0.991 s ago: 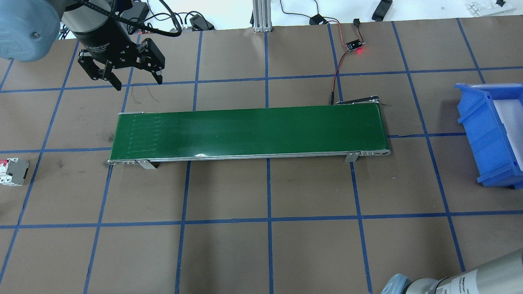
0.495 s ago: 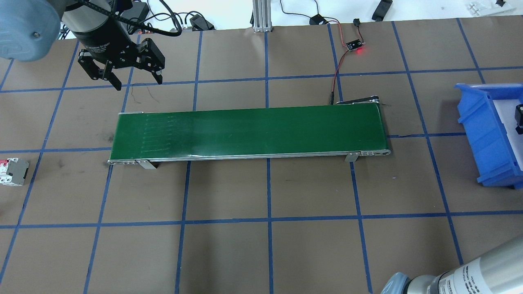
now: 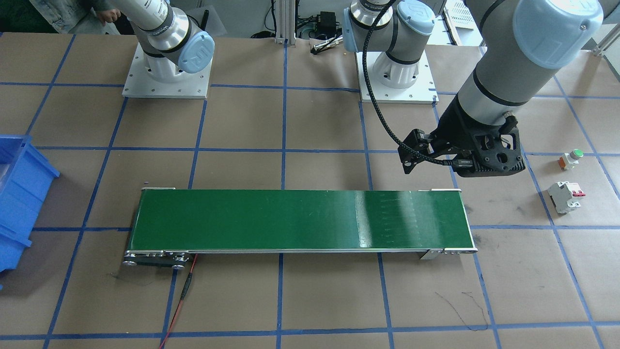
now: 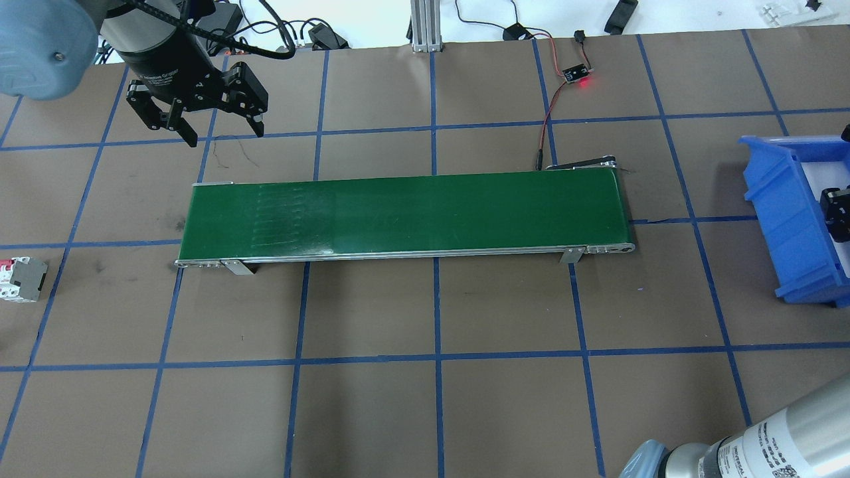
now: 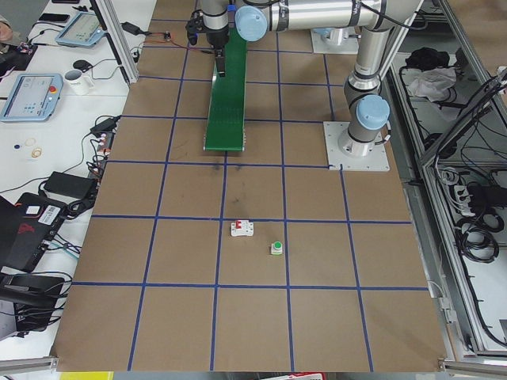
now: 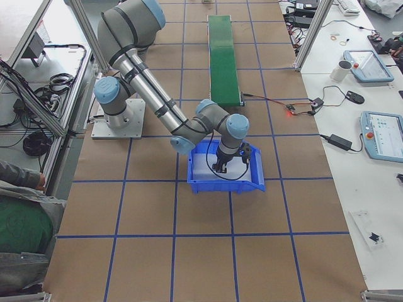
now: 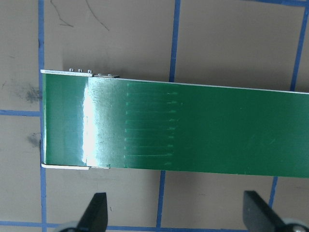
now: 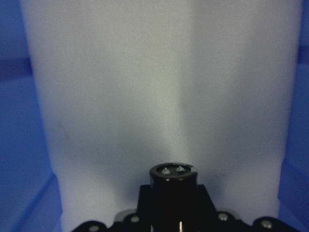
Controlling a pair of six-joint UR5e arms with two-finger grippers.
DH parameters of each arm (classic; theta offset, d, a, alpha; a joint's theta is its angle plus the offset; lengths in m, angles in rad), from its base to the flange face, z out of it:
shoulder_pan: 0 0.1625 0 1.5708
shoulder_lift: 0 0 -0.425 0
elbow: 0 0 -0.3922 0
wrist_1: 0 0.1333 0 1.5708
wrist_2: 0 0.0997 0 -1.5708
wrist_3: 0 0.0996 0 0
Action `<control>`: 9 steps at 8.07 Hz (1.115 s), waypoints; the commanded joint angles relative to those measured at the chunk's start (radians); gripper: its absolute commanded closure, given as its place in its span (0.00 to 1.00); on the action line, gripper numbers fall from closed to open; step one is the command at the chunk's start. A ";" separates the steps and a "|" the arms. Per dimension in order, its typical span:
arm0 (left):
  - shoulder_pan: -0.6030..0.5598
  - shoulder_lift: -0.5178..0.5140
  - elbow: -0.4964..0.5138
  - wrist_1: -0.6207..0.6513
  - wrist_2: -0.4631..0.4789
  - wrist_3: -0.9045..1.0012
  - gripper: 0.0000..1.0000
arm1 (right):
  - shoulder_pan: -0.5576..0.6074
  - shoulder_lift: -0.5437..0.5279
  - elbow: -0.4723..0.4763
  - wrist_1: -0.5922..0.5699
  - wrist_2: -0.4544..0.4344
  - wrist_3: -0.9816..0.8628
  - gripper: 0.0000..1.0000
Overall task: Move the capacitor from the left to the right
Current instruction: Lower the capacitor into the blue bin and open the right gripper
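The capacitor (image 8: pixel 174 180) is a dark glossy cylinder with two metal terminals on its end. My right gripper (image 8: pixel 174 209) is shut on it and holds it over the white foam floor of the blue bin (image 4: pixel 780 219). The right gripper shows at the overhead view's right edge (image 4: pixel 838 214) and over the bin in the exterior right view (image 6: pixel 228 162). My left gripper (image 4: pixel 226 136) is open and empty, hovering high above the left part of the green conveyor belt (image 4: pixel 405 212). In the left wrist view its fingertips (image 7: pixel 96 212) show below the belt.
A white circuit breaker with red switches (image 4: pixel 20 279) lies at the table's left edge, with a green-capped push button (image 3: pixel 571 157) near it. A small board with a red light (image 4: pixel 576 74) and its wires sit behind the belt's right end.
My right gripper has come into the overhead view at the right edge, over the blue bin. The marks on the belt have shifted to the right. The left gripper has stayed put.
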State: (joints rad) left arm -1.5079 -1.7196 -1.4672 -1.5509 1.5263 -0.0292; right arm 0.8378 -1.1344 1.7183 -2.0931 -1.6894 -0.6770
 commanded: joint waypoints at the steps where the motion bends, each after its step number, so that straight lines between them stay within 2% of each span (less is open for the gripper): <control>1: 0.000 0.000 0.004 0.000 0.000 0.000 0.00 | -0.005 0.001 0.006 -0.016 0.022 -0.004 0.99; 2: 0.000 0.000 0.004 0.000 0.000 0.002 0.00 | -0.005 0.001 -0.005 -0.016 0.089 -0.018 0.75; 3: 0.000 0.000 0.004 0.000 0.000 0.015 0.00 | -0.005 -0.002 -0.006 -0.021 0.133 -0.035 0.39; 4: 0.000 0.000 0.004 0.000 -0.002 0.015 0.00 | -0.005 -0.002 -0.006 -0.018 0.142 -0.035 0.12; 5: 0.000 0.000 0.004 0.000 -0.002 0.015 0.00 | -0.006 -0.007 -0.008 -0.018 0.143 -0.033 0.00; 8: 0.000 0.000 0.004 0.000 -0.002 0.015 0.00 | -0.006 -0.057 -0.048 0.002 0.134 -0.029 0.00; 9: 0.000 0.000 0.005 0.000 0.000 0.015 0.00 | -0.006 -0.095 -0.074 0.071 0.134 -0.027 0.00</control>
State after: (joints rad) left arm -1.5079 -1.7196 -1.4633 -1.5509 1.5249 -0.0139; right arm 0.8315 -1.1721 1.6835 -2.0944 -1.5542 -0.7080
